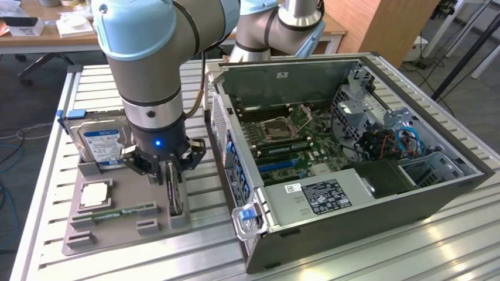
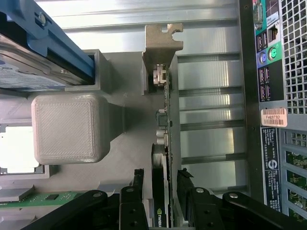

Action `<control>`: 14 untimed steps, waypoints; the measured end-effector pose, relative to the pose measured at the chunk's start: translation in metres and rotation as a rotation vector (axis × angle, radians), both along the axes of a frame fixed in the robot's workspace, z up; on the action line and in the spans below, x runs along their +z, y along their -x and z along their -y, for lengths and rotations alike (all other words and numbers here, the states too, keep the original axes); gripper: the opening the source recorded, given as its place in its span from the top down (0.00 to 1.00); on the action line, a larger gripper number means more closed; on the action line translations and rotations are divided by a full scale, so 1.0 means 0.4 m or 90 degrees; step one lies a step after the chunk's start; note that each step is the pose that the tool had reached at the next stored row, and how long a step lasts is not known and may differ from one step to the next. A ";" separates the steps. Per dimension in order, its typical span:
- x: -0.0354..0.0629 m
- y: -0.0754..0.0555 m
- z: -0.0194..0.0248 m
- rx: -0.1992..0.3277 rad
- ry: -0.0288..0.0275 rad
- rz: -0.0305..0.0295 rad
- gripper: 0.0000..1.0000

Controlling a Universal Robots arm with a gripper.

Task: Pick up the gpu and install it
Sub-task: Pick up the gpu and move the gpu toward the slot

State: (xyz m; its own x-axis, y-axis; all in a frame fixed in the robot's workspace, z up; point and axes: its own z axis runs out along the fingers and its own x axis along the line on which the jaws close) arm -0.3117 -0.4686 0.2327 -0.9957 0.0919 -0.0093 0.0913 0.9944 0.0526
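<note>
The gpu (image 1: 178,202) stands on its long edge in a slot of the grey printed holder tray (image 1: 109,237), which lies on the slatted metal table (image 1: 390,257) at the exterior view's left of the open computer case (image 1: 352,228). In the wrist view the gpu (image 2: 166,120) is seen edge-on: a thin board, with small connectors and components standing proud along it, a dark body carrying a green-and-white logo down between the fingers, and a silvery metal bracket (image 2: 162,45) with a notched tab at the far end, close to the rear panel of the case (image 2: 271,96). The gripper (image 1: 170,175) is lowered over the card, and in the wrist view the gripper (image 2: 162,175) has one black finger on each side of it. The jaws stand part open (a little over half as wide as they go), straddling the card without clamping it, so nothing is held. On the same tray (image 2: 129,158), a hard drive (image 1: 103,145) with a blue-white label stands upright in its own slot, a square processor (image 1: 93,194) lies flat, and a narrow green memory stick (image 1: 125,212) lies beside it. The card is in its holder, not in the case.
</note>
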 end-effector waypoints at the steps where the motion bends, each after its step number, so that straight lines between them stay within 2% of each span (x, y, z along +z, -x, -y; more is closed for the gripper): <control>1: 0.000 0.000 0.000 0.000 0.0000 0.0000 0.59; 7: 0.000 0.000 0.000 0.000 0.0000 0.0000 0.60; 8: 0.000 0.000 0.000 0.000 0.0000 0.0000 0.67; 14: 0.000 0.000 0.000 0.000 0.0000 0.0000 0.67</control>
State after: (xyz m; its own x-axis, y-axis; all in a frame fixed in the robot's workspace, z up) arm -0.3117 -0.4686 0.2327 -0.9957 0.0919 -0.0093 0.0912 0.9944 0.0526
